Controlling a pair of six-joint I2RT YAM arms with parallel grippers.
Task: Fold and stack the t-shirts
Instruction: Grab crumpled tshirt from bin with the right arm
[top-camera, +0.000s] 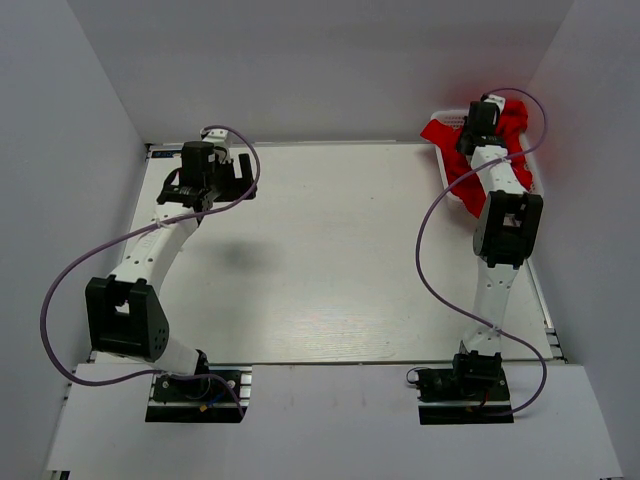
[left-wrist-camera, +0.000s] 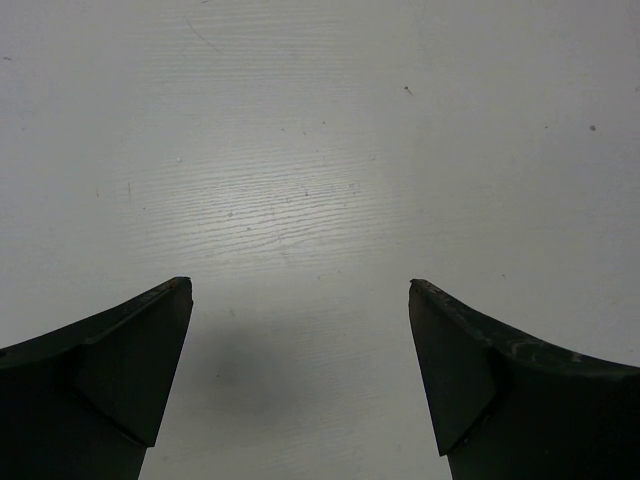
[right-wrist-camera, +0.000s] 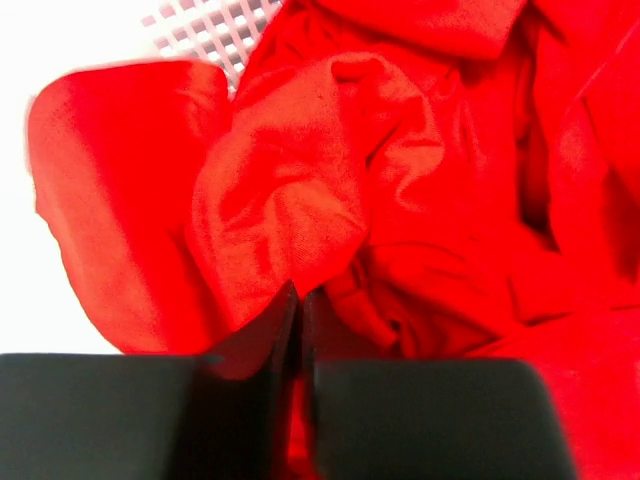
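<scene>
Several crumpled bright red cloth t-shirts (right-wrist-camera: 300, 200) fill a white plastic lattice basket (right-wrist-camera: 205, 25); right jaws clamp one fold, apparently to lift it; left jaws gape idle.

Both arms wore white shells with black joint blocks, the left arm (top-camera: 155, 250) at lower left and the right arm (top-camera: 495, 290) at right. I saw a thin purple cable (top-camera: 43, 318) looping along each. The left gripper (left-wrist-camera: 300, 282) had matte black, wedge-shaped fingers (left-wrist-camera: 110, 370).

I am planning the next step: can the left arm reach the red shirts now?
Probably not: the shirts lie in the far-right basket under the right arm, across the table from the left gripper.
</scene>
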